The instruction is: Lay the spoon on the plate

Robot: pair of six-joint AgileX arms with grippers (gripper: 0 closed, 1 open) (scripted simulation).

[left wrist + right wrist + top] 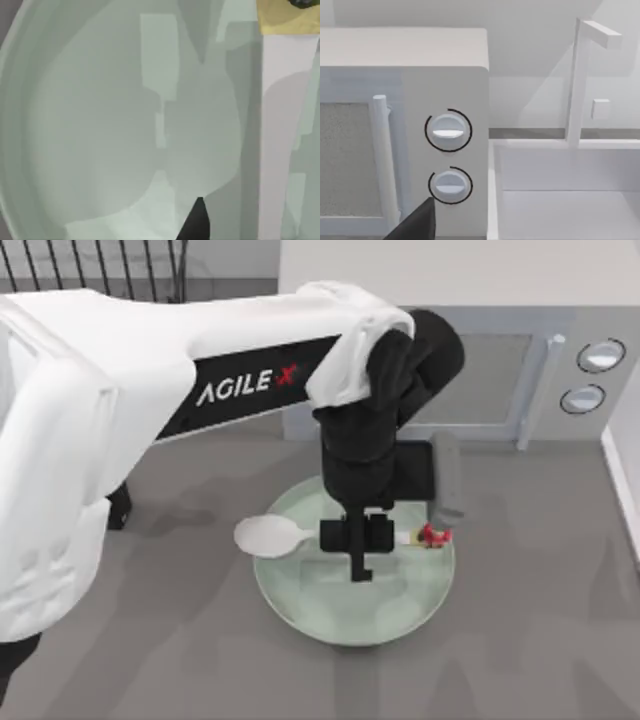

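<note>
The pale mint-green plate [340, 615] sits at the table's centre. The white spoon [270, 536] lies crosswise over it, with the oval bowl hanging past the plate's left rim and the red ornament [433, 535] near the right rim. My left gripper [360, 545] points down right over the middle of the handle and hides that stretch. In the left wrist view the plate [100, 125] is very close, and the pale spoon handle [280, 130] runs along one side. My right gripper [417, 222] is parked off to the side, facing the microwave.
A white microwave [500, 370] with two round knobs [448, 131] stands just behind the plate. A white box-like frame [560, 200] sits to its right. A dark railing [100, 270] runs along the back left. Grey tabletop lies in front of the plate.
</note>
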